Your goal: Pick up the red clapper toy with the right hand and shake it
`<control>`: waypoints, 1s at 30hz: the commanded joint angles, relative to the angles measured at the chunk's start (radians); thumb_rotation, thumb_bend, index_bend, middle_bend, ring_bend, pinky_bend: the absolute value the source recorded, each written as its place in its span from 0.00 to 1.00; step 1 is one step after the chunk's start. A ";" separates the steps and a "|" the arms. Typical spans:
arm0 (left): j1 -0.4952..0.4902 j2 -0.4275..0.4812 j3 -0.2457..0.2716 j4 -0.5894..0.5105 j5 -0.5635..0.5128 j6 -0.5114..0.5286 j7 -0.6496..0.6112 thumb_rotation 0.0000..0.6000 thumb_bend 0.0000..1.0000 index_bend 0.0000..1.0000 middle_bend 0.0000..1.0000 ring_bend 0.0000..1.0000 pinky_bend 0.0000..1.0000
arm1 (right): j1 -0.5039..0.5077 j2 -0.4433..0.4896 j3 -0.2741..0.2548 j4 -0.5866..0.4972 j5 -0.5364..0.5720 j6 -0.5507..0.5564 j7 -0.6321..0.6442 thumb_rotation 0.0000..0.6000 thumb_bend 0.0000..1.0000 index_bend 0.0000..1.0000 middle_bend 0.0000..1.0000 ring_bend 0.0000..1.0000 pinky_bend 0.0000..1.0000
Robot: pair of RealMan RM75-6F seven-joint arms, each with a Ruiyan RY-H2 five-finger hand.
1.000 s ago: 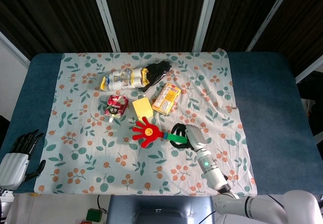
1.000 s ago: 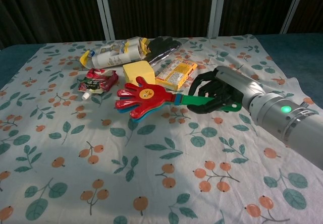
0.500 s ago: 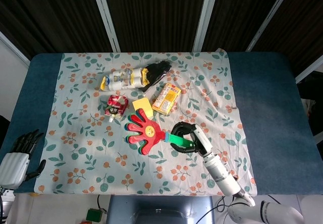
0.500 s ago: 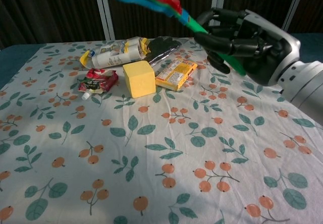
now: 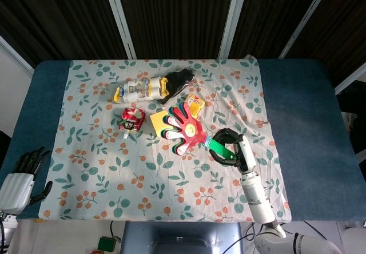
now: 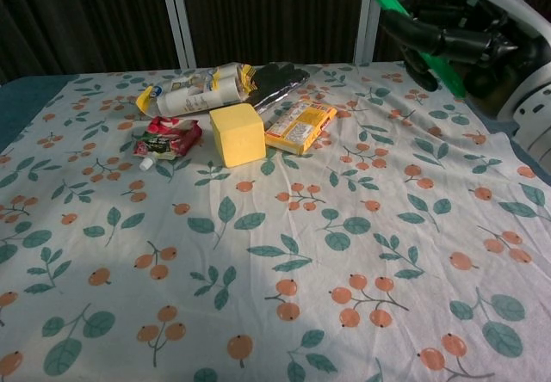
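Above the floral cloth (image 5: 103,168) on the tabletop (image 5: 309,116), the right hand (image 5: 231,149) grips the green handle of the red clapper toy (image 5: 186,128), which is lifted clear of the cloth, its red palm fanning away from the hand over the yellow block (image 6: 238,134) and the orange snack box (image 6: 300,126). Beyond these from the hand lie a red pouch (image 5: 132,119), a white bottle (image 5: 137,88) and a dark bag (image 5: 178,81). Far off at the tabletop's near left corner, the left hand (image 5: 22,177) holds nothing, fingers loosely apart.
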 commanded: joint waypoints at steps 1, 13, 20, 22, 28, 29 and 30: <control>0.001 0.002 0.000 0.001 0.001 0.003 -0.005 1.00 0.41 0.00 0.00 0.00 0.09 | 0.065 0.042 -0.023 -0.007 0.125 -0.223 -0.284 1.00 0.60 0.93 0.82 0.85 0.97; 0.002 0.000 0.003 0.000 0.006 0.003 -0.001 1.00 0.41 0.00 0.00 0.00 0.09 | 0.038 0.155 -0.001 -0.236 0.104 -0.255 -0.182 1.00 0.60 0.93 0.82 0.86 0.97; 0.003 0.001 0.003 -0.001 0.005 0.004 -0.001 1.00 0.41 0.00 0.00 0.00 0.09 | -0.051 0.139 -0.004 -0.199 -0.057 0.008 0.228 1.00 0.60 0.93 0.82 0.86 0.98; 0.003 0.001 0.002 -0.001 0.003 0.004 -0.002 1.00 0.41 0.00 0.00 0.00 0.09 | -0.082 0.101 0.020 -0.201 -0.042 0.094 0.283 1.00 0.60 0.93 0.82 0.86 0.98; 0.000 0.000 0.002 0.000 0.001 -0.004 0.002 1.00 0.41 0.00 0.00 0.00 0.09 | -0.096 0.012 0.067 -0.163 0.021 0.164 0.186 1.00 0.60 0.92 0.82 0.86 0.98; -0.001 -0.001 0.001 0.000 0.000 -0.006 0.003 1.00 0.41 0.00 0.00 0.00 0.09 | -0.089 0.014 0.058 -0.158 0.023 0.142 0.171 1.00 0.60 0.92 0.82 0.86 0.98; -0.001 -0.001 0.001 0.000 -0.001 -0.007 0.004 1.00 0.41 0.00 0.00 0.00 0.09 | -0.082 0.017 0.050 -0.153 0.024 0.120 0.155 1.00 0.60 0.92 0.82 0.85 0.98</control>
